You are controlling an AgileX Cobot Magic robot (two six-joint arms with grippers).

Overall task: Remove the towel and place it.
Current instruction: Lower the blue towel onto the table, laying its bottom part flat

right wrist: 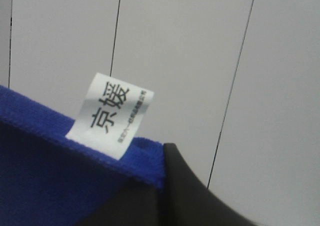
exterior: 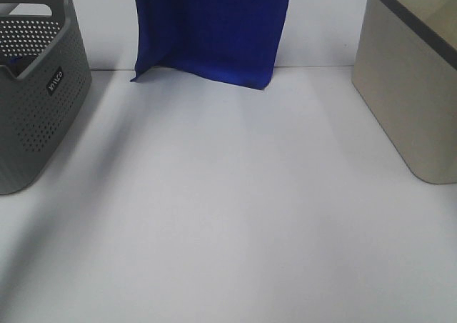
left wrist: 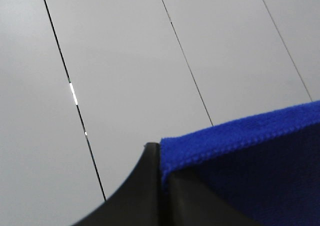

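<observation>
The towel hung as a deep blue sheet over the middle of the counter's far edge. Its top ran out of the high view. Its lower hem slanted just above that edge, and whether it touched the surface could not be told.

The left pincer was pressed together on the towel's upper hem at one corner. Its two black fingers met along a thin seam with the stitched edge caught between them. The right pincer was likewise pinched shut on the towel at its other top corner, the cloth's edge vanishing into the closed jaws. A white tag with printed characters stood up from the hem just beside that grip. Behind both pincers was a pale panelled wall with thin dark seams.

A grey perforated basket sat at the counter's left edge near the far corner. A beige bin sat at the right edge, well apart from the towel.
</observation>
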